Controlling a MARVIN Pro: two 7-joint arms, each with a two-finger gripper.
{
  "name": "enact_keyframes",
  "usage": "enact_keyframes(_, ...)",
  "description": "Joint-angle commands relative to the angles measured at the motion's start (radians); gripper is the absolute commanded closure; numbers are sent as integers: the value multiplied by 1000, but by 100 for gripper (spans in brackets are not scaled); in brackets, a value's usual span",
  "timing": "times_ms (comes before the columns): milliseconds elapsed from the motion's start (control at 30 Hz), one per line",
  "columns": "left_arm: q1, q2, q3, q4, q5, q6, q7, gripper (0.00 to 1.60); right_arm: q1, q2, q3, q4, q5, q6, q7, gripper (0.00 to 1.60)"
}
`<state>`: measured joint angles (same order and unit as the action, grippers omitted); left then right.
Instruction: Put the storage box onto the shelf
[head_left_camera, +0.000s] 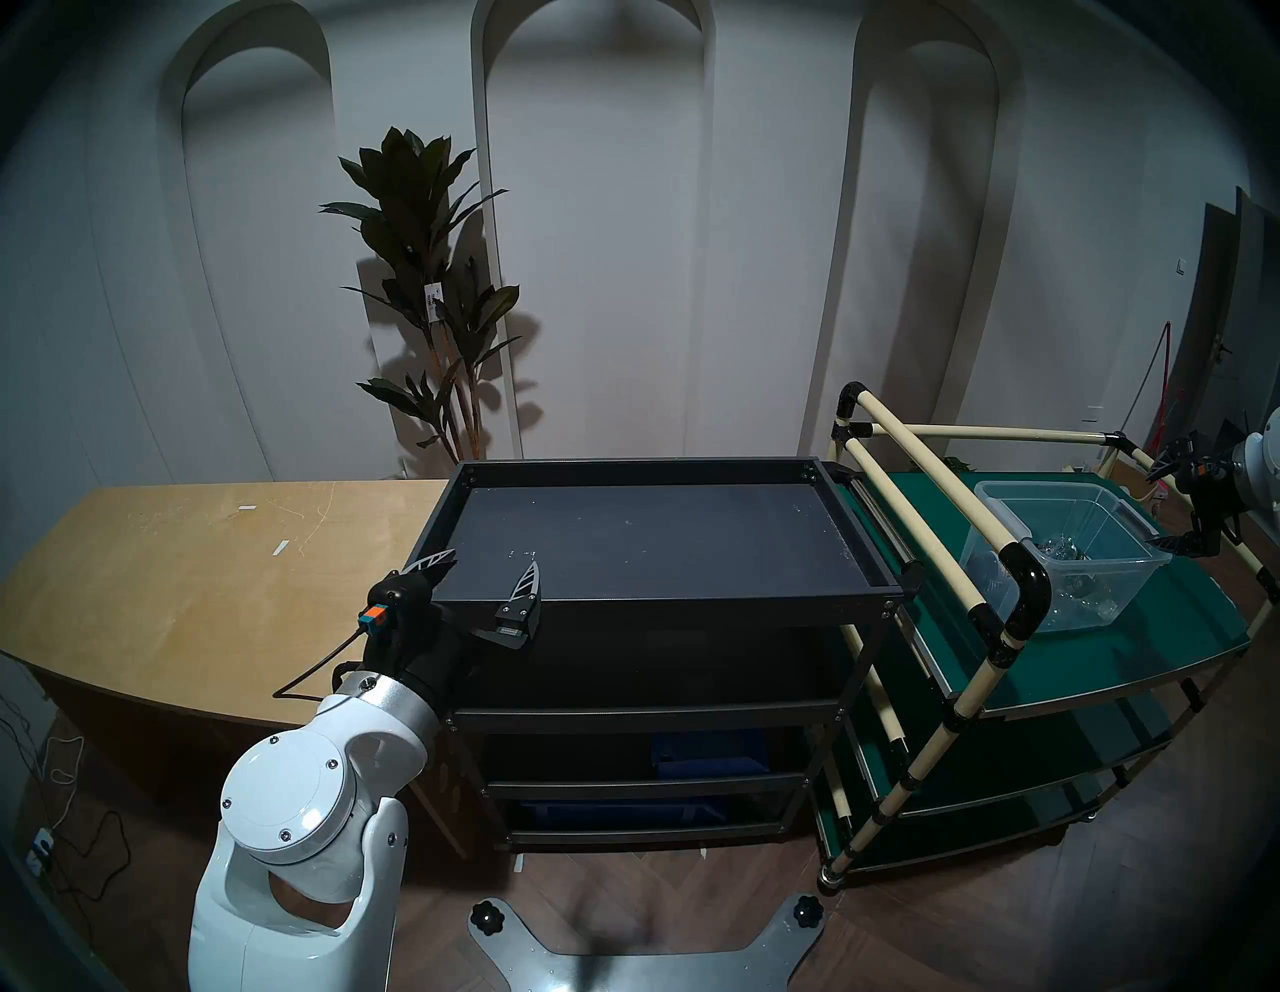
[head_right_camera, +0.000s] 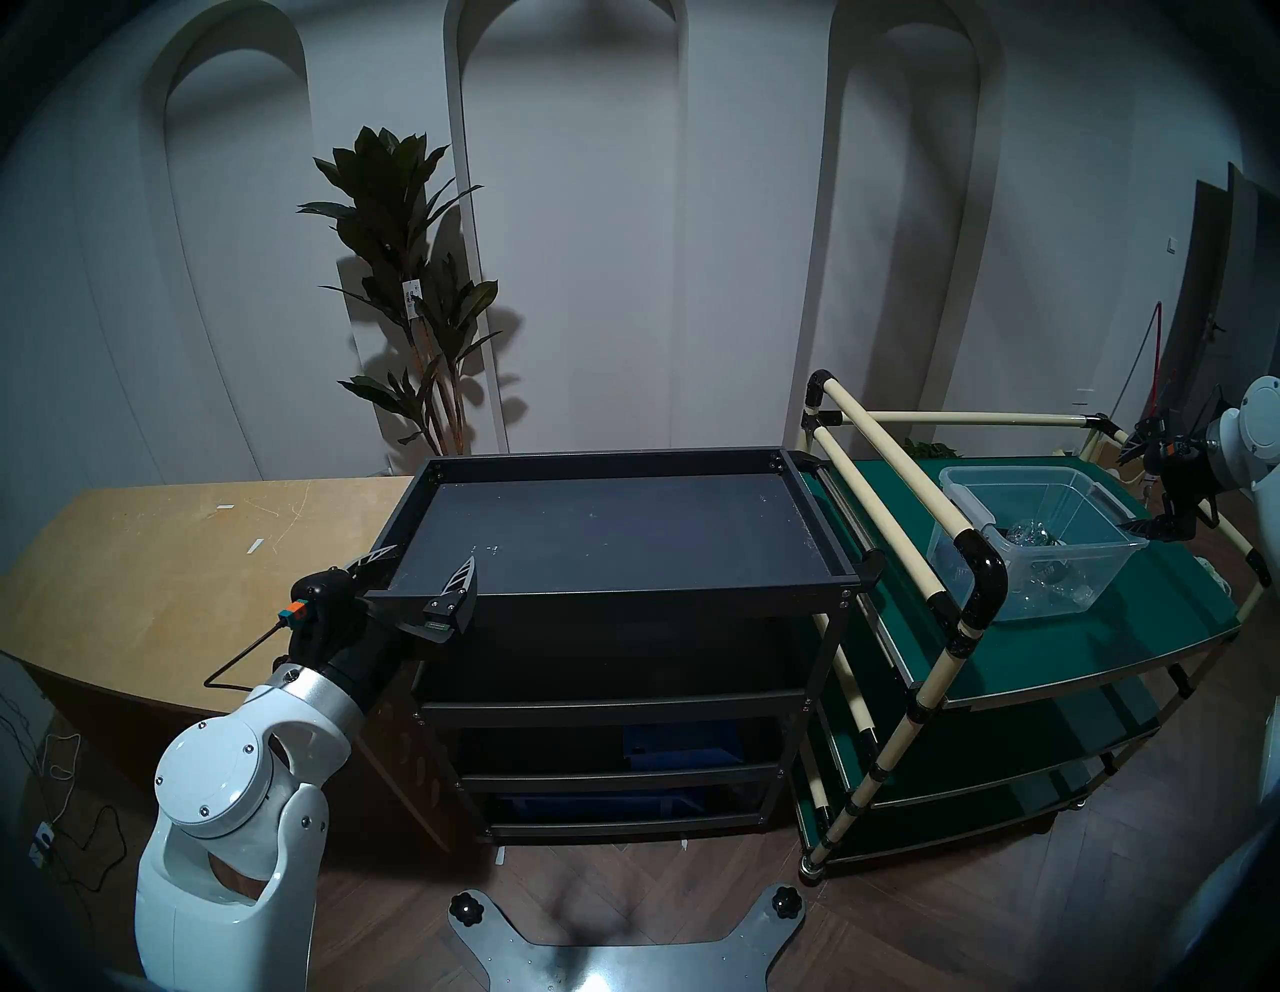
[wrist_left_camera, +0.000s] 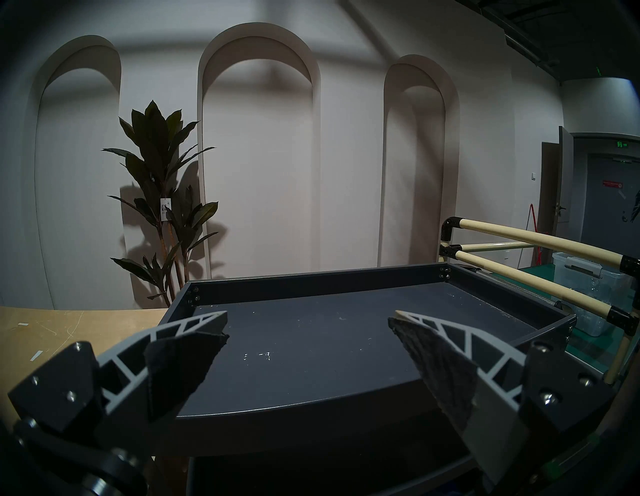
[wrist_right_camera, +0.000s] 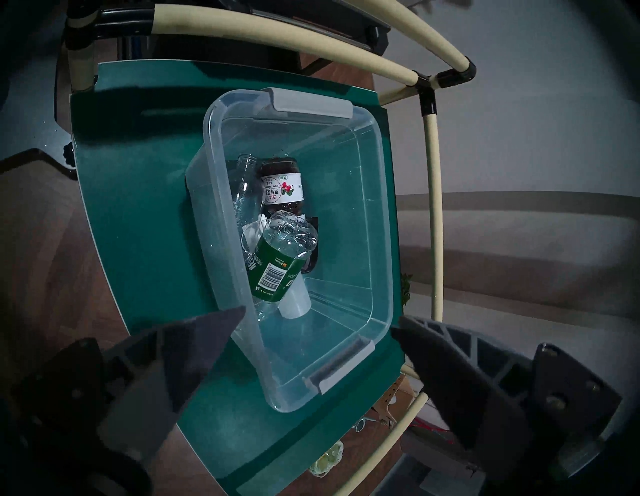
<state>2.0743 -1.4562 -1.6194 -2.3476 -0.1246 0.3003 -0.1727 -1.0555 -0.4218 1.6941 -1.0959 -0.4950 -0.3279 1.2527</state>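
A: Which step does the figure show?

B: The approach. The storage box (wrist_right_camera: 298, 242) stands on the green-topped cart (head_left_camera: 1143, 644), at about 3 o'clock from the shelf (head_left_camera: 658, 547), whose top tray lies bare. The right gripper (wrist_right_camera: 318, 318) hangs over the box's near short end, jaws wide and holding nothing, one fingertip (wrist_right_camera: 221, 322) over the long wall. The left gripper (head_left_camera: 485, 578) waits at the shelf's 8 o'clock corner, jaws likewise wide and empty.

A: What does the next move call for?

B: Probably a descent to the grey clip handle (wrist_right_camera: 341, 363) or the rim, then a lift clear of the cart's cream pipes (head_left_camera: 921, 512).

A: Any legible writing?

B: Little. Inside lie a green-labelled clear bottle (wrist_right_camera: 280, 263) with a barcode and a brown bottle (wrist_right_camera: 282, 183) with a white label showing red berries; the print is too small to read.
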Motion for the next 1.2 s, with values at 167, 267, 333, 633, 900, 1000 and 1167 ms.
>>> enact_keyframes(167,-6,0,0,-18,0,-4,-1,0,145,-43,-128,57,-58,-26,2,0)
enact_keyframes(267,-6,0,0,-17,0,-4,-1,0,175,-51,-150,71,-67,-28,12,0)
enact_keyframes(333,-6,0,0,-17,0,-4,-1,0,187,-59,-169,83,-79,-32,18,0)
enact_keyframes(633,-6,0,0,-19,0,-5,-1,0,237,-134,-292,220,-153,-64,65,0)
enact_keyframes(900,-6,0,0,-18,0,-4,-1,0,339,-193,-337,282,-184,-71,92,0)
enact_keyframes(1000,-6,0,0,-17,0,-4,-1,0,360,-203,-336,275,-189,-70,97,0)
enact_keyframes(1167,-6,0,0,-17,0,-4,-1,0,395,-224,-337,279,-206,-67,105,0)
